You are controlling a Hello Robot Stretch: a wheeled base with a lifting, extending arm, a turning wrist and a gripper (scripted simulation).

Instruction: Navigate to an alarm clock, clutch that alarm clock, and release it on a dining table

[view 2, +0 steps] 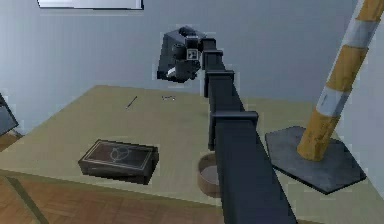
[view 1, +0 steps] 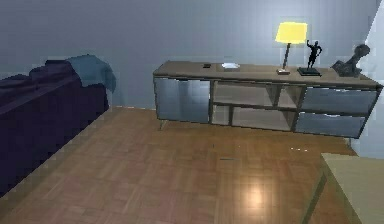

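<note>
1. The hand [view 2: 172,68] is hanging upper middle in the arm side view; whether it is grasping anything, I cannot tell.
2. A small pale blob [view 2: 168,98], perhaps the alarm clock, is at its underside in the frame.

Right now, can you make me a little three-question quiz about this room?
1. True or false: the lamp on the sideboard has a red shade.
2. What is draped on the dark sofa? A) a blue blanket B) a green towel C) a white pillow
3. Fill in: in the arm side view, the flat dark box lies on the ____.

Key: 1 false, the shade is yellow. 2 A. 3 table.
</note>
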